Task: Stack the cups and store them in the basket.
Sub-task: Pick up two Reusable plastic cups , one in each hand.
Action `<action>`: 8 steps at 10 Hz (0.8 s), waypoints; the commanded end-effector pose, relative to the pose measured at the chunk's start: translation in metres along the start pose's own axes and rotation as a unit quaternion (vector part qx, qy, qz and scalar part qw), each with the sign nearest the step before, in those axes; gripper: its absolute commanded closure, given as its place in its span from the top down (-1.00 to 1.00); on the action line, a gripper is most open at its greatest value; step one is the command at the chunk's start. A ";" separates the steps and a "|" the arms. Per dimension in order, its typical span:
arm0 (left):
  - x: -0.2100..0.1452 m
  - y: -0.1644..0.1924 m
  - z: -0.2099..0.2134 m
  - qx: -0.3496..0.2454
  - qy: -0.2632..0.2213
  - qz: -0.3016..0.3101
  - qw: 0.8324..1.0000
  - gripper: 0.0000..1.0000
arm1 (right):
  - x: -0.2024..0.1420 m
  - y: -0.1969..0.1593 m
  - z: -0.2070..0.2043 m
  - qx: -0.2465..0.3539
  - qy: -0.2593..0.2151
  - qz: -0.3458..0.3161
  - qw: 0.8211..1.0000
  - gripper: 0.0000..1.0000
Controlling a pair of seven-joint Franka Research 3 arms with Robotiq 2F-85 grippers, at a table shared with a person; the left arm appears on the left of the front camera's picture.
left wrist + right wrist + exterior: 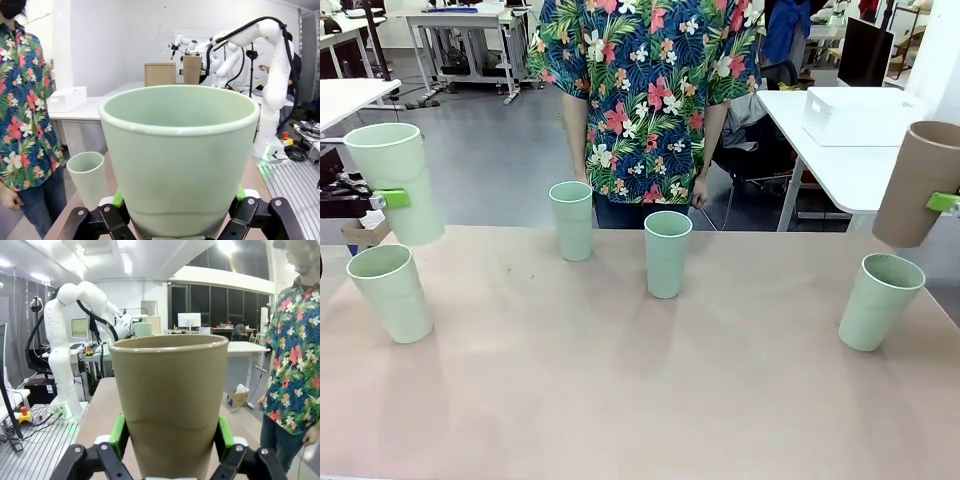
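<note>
Now the left gripper (392,198) is clamping a tilted mint cup (390,160) over the table's (640,400) left end, above a standing cup (390,292); the right gripper (942,202) is gripping the taupe cup (918,170) over its right end. Lowering askew is risking a topple.

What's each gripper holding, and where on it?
Left gripper: mint cup, pinched across its lower wall. Right gripper: brown cup, same hold.

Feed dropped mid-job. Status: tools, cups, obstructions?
Left tool shut on a mint cup, aloft. Right tool shut on the brown cup, aloft. Four mint cups upright on table. Person at far edge, hands down.
</note>
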State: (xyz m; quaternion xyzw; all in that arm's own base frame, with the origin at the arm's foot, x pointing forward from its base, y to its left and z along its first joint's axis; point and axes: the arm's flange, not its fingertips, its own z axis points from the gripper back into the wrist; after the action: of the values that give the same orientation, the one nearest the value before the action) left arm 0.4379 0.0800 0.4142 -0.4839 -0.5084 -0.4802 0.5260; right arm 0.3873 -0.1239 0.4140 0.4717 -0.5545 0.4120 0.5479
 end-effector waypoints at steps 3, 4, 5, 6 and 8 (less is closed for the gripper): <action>0.009 -0.024 -0.016 -0.019 0.015 0.014 1.000 0.74 | -0.004 0.029 0.000 0.015 0.010 -0.030 0.999 0.72; 0.009 -0.029 -0.021 -0.025 0.014 0.018 0.999 0.74 | -0.003 0.038 0.002 0.022 0.001 -0.034 0.999 0.72; 0.009 -0.033 -0.025 -0.033 0.003 0.017 0.999 0.74 | -0.003 0.043 0.006 0.028 -0.007 -0.035 0.999 0.72; 0.010 -0.036 -0.027 -0.042 -0.008 0.020 0.999 0.74 | -0.001 0.046 0.009 0.039 -0.014 -0.051 0.998 0.72; 0.007 -0.040 -0.032 -0.052 -0.018 0.019 0.998 0.74 | 0.005 0.047 0.009 0.050 -0.020 -0.054 0.997 0.72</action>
State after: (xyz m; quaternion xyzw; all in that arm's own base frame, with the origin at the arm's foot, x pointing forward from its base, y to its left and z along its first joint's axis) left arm 0.4067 0.0491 0.4193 -0.5219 -0.4799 -0.4911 0.5060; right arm 0.3437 -0.1214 0.4113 0.5232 -0.5268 0.4037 0.5346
